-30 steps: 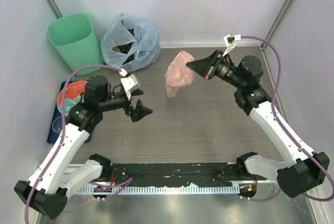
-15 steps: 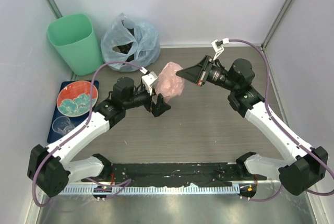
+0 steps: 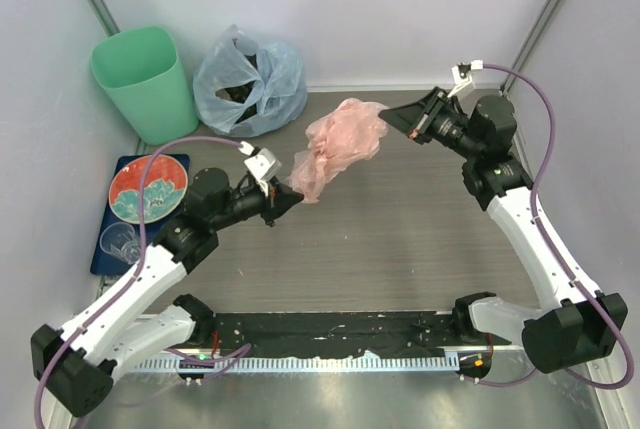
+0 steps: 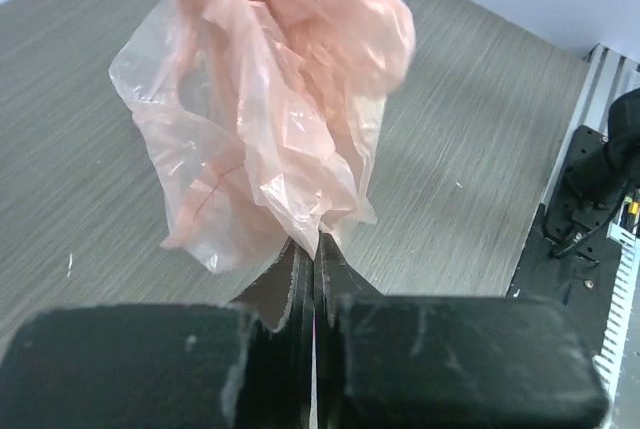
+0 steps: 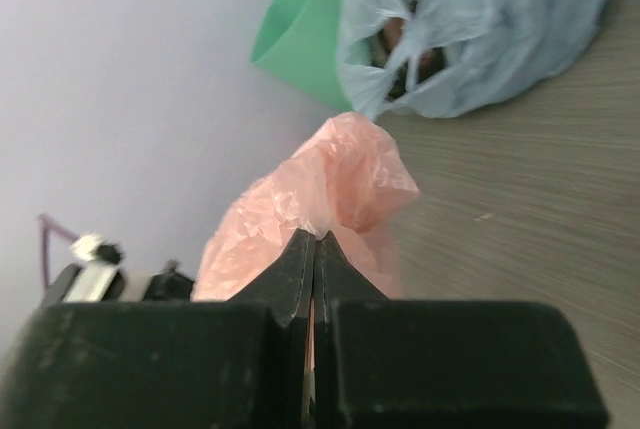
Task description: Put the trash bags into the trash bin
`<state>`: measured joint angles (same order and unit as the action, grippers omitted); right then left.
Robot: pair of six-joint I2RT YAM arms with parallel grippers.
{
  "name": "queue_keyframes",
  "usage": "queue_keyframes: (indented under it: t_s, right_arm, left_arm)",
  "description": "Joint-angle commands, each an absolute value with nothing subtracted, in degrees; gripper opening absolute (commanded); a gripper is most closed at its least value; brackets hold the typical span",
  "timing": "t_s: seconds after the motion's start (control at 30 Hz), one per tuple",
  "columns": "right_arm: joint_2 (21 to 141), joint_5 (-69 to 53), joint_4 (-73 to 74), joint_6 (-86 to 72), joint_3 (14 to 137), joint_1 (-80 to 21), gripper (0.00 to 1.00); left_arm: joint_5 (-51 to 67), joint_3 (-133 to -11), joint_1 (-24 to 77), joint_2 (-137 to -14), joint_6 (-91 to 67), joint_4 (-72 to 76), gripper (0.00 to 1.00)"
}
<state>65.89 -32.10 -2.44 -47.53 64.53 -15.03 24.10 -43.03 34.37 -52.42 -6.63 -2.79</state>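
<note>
Pinches the near-left end of the pink trash bag [image 3: 335, 144] with the left gripper [image 3: 290, 199], jaws pressed together on a fold of the thin plastic. Grips the far-right end with the right gripper [image 3: 392, 121], fingers likewise closed tight on the film. Holds the bag crumpled and bunched between the two grippers, over the far middle of the wood-grain table [image 3: 400, 239]. Places the mint-green trash bin [image 3: 140, 79] upright in the far-left corner, mouth up, well apart from the pink bag. Sets a bulging pale-blue bag [image 3: 250, 79] just right of the bin, against the far wall. Shows a red patterned plate [image 3: 148, 189] on a blue mat [image 3: 105, 249] at the left edge, with a clear glass [image 3: 122, 242] just nearer.
</note>
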Motion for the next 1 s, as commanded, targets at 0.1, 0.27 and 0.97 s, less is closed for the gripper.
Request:
queue_keyframes:
  t_s: [0.1, 0.27, 0.97]
  right_arm:
    - [66.6, -33.8, 3.2, -40.6, 57.3, -9.3, 0.01]
    - [71.6, -32.9, 4.3, -33.2, 52.3, -8.1, 0.01]
    - [92.8, -24.1, 2.5, -13.5, 52.9, -2.8, 0.01]
  left_arm:
    - [29.3, -45.2, 33.9, -48.6, -1.3, -13.3, 0.00]
    - [32.3, -48.3, 33.8, -50.9, 1.9, -18.0, 0.00]
    - [34.7, -46.4, 28.5, -54.8, 2.3, -17.7, 0.00]
